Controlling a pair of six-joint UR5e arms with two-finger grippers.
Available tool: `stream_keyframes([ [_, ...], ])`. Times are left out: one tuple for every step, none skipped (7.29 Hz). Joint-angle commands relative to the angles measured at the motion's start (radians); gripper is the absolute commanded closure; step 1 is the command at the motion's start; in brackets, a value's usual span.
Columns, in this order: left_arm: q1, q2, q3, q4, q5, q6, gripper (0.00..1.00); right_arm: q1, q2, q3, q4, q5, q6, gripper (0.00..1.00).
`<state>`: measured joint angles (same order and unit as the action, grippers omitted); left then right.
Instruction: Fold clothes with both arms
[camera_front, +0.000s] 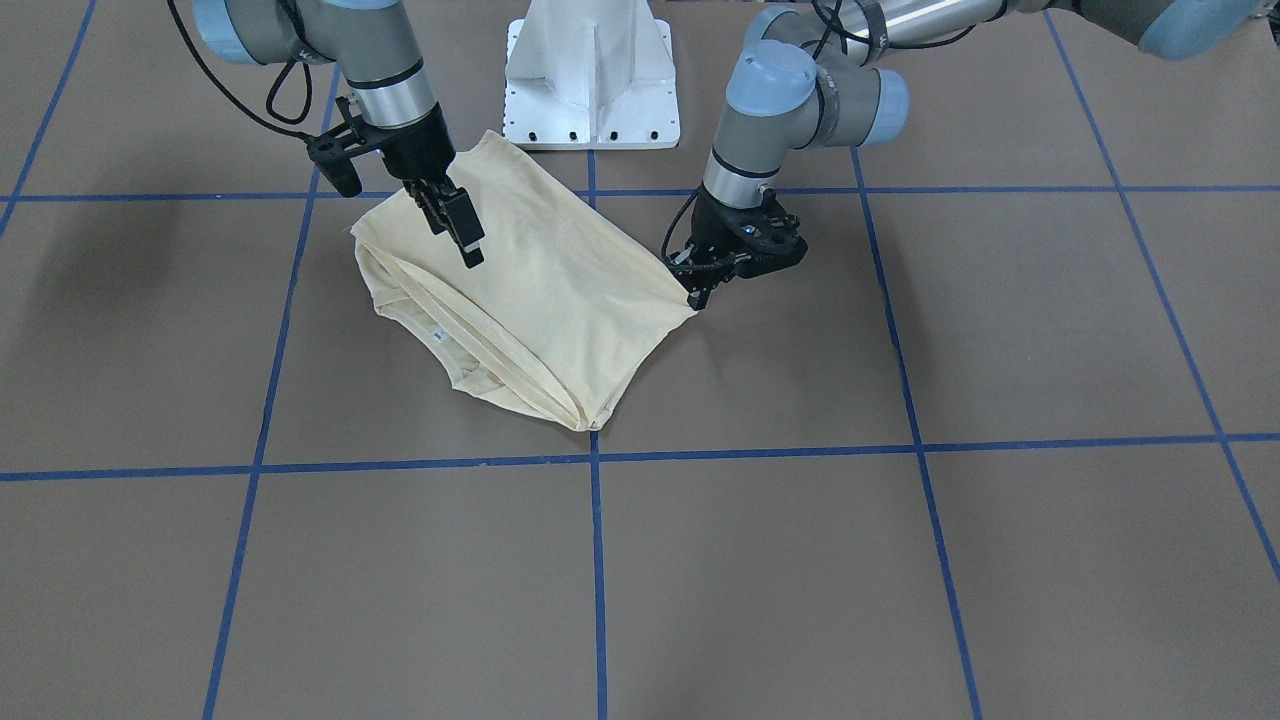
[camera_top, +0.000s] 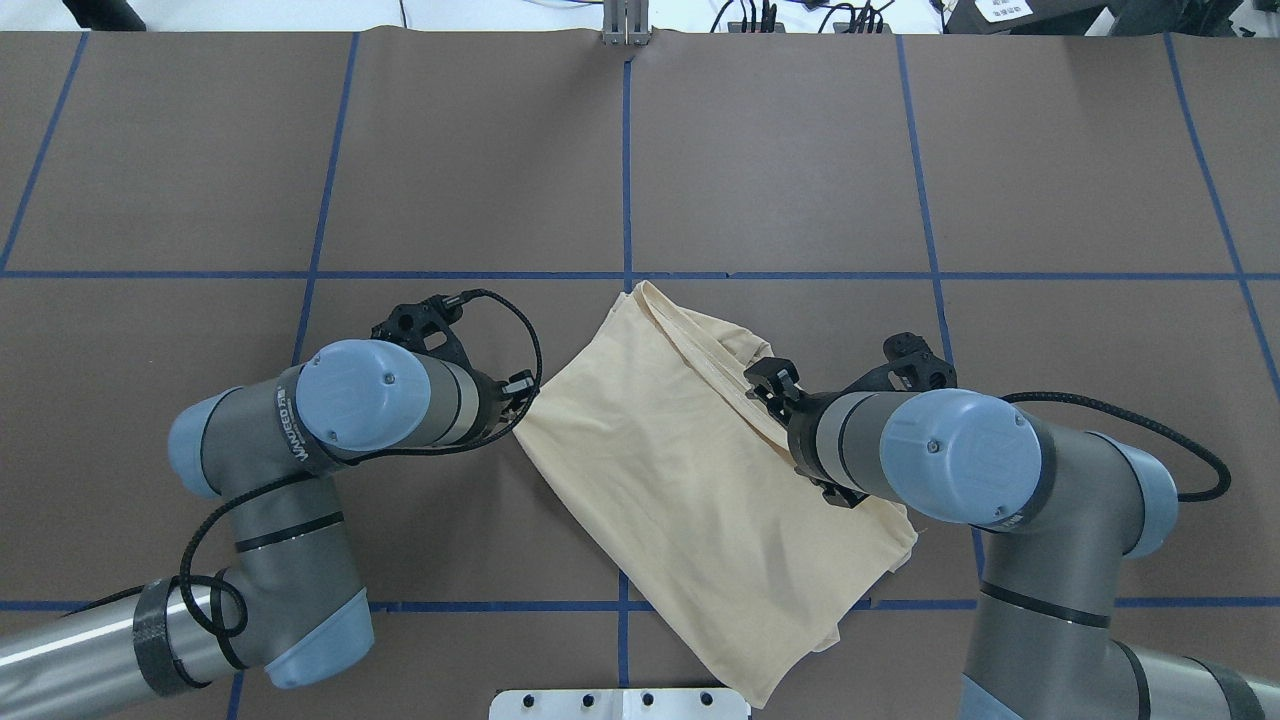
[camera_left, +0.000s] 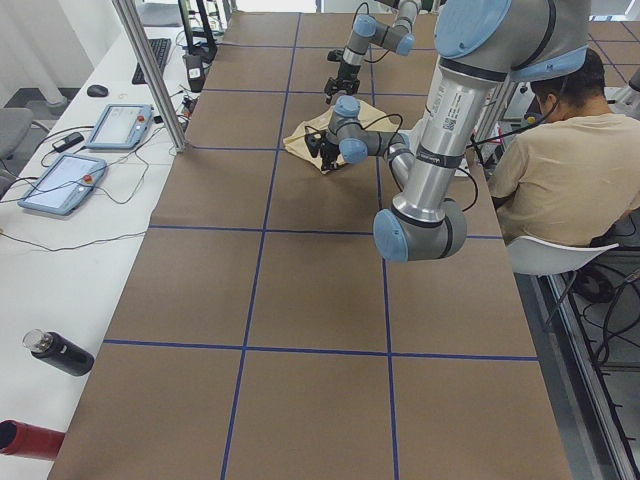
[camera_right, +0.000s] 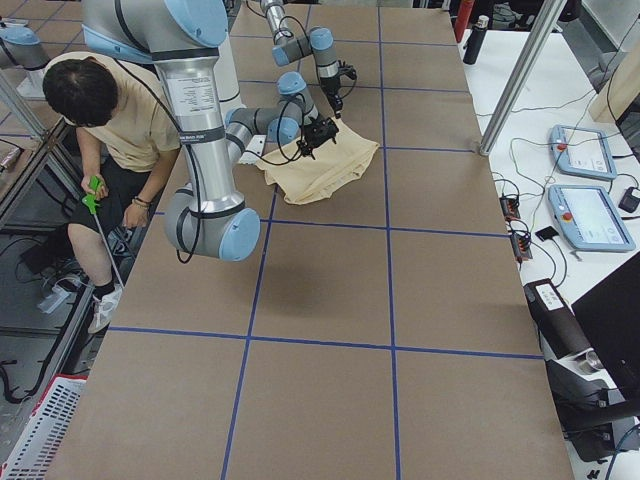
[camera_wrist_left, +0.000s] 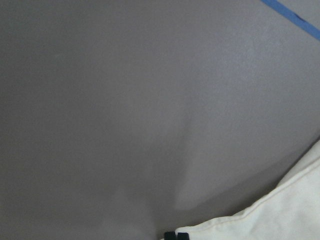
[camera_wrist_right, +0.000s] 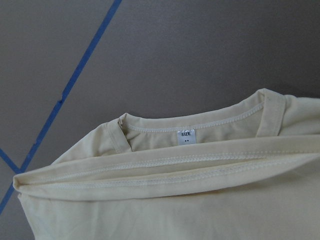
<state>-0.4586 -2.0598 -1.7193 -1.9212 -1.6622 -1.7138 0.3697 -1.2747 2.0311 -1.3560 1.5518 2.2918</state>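
**Shirt folded near the base, left gripper at its corner**

The shirt lay as a slanted, roughly rectangular bundle of soft, pale cream-yellow knit on the matte brown table, close to the white pedestal base and across one of the blue tape lines. Its plain side faced up. Along the far long edge I saw stacked, stitched hems and the ribbed neckline with a small white tag reading "SIZE".

The left gripper sat low at the shirt's corner on my left side. In its wrist view the black fingertips were pressed together right on the cloth's edge, nipping that corner. The right gripper hung tilted above the opposite end of the bundle, clear of the fabric. Its fingers were spread wide open.

From overhead, both forearms covered parts of the shirt's edges. A seated person was beside the table, and control tablets and a dark bottle lay on the white bench. Both side views showed the shirt too small to read any folds.
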Motion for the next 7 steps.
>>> stream_keyframes([
  [-0.119, -0.116, 0.185, -0.138, 0.005, 0.056, 1.0, 0.0, 0.0, -0.006, 0.0, -0.001, 0.0, 0.0],
  [-0.167, -0.199, 0.322, -0.216, 0.005, 0.081, 1.0, 0.0, 0.001, -0.015, 0.002, -0.007, -0.002, 0.0],
  [-0.217, -0.28, 0.436, -0.26, 0.004, 0.12, 1.0, 0.002, 0.002, -0.018, 0.003, -0.024, -0.014, 0.0],
  [-0.247, -0.346, 0.537, -0.292, 0.005, 0.146, 1.0, 0.0, 0.02, -0.037, 0.009, -0.03, -0.014, 0.0],
  [-0.253, -0.355, 0.572, -0.332, 0.005, 0.154, 0.66, -0.002, 0.061, -0.072, 0.009, -0.033, -0.012, 0.0],
  [-0.255, -0.353, 0.564, -0.338, -0.001, 0.161, 0.57, -0.005, 0.101, -0.093, 0.009, -0.047, -0.012, 0.0],
  [-0.261, -0.335, 0.516, -0.328, -0.005, 0.161, 0.57, -0.021, 0.109, -0.092, 0.012, -0.048, -0.008, 0.0],
])
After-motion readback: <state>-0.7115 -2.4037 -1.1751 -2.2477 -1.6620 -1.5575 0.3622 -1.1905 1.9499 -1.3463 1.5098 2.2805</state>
